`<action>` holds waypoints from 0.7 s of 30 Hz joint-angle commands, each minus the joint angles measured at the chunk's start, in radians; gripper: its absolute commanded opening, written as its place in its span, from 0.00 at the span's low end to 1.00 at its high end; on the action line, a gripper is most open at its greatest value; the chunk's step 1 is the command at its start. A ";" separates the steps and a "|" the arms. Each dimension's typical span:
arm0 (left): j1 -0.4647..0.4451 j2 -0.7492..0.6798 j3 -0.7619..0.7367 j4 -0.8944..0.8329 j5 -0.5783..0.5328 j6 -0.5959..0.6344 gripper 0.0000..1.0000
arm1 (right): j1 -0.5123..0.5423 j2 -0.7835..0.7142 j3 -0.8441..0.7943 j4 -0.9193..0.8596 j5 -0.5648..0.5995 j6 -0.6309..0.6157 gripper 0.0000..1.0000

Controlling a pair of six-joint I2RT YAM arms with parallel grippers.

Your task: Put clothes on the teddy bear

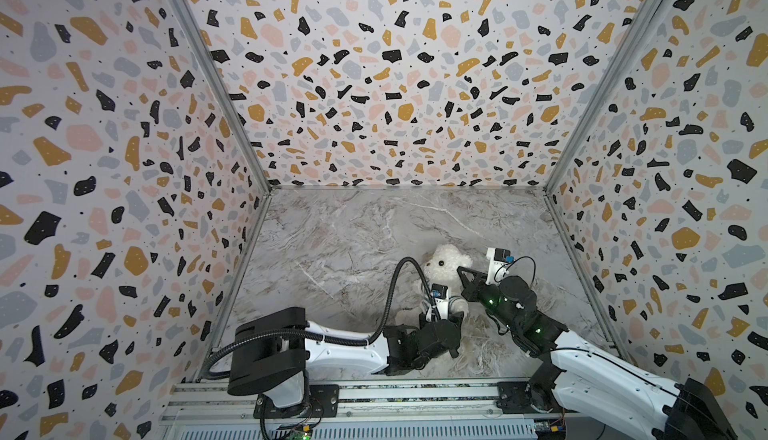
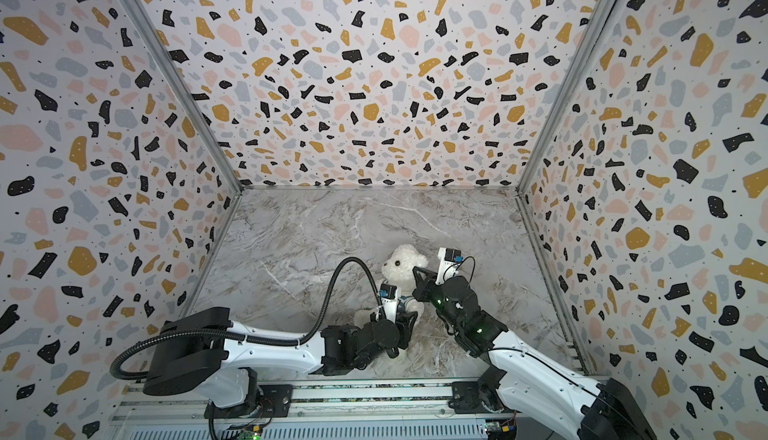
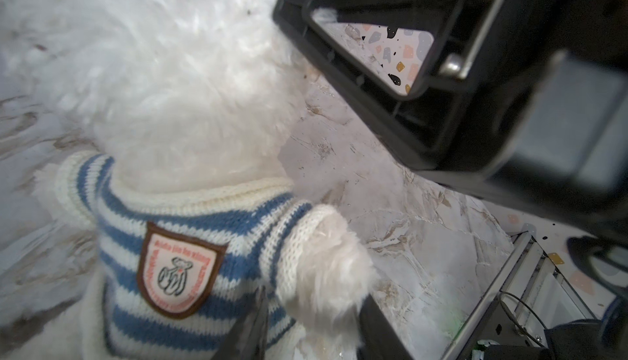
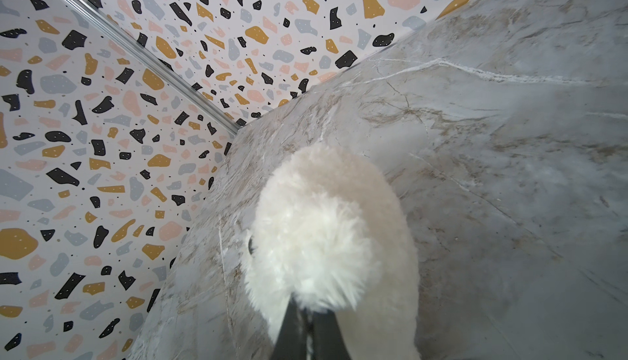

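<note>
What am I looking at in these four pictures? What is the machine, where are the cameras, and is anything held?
Two robot arms, left and right, stand at the near edge of a marble table, inside patterned walls. The two wide pictures come from one stereo camera overhead. The two close-ups come from a camera on each wrist. On the table is a teddy bear, already wearing a blue-and-white striped sweater. The right hand is closed and seems to pinch fur at the bear's head. The left hand reaches around the bear's arm; whether it grips, I cannot tell.
</note>
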 commanded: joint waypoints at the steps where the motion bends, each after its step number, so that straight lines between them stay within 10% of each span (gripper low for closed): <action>1: -0.003 0.002 0.029 0.023 -0.031 0.009 0.25 | 0.002 -0.019 0.028 -0.003 0.001 0.011 0.00; 6: 0.000 -0.030 0.005 0.036 -0.017 0.014 0.00 | 0.001 -0.026 0.032 -0.023 0.006 0.004 0.00; 21: 0.257 -0.406 -0.205 0.015 0.408 0.105 0.00 | -0.055 -0.162 0.063 -0.169 -0.152 -0.306 0.50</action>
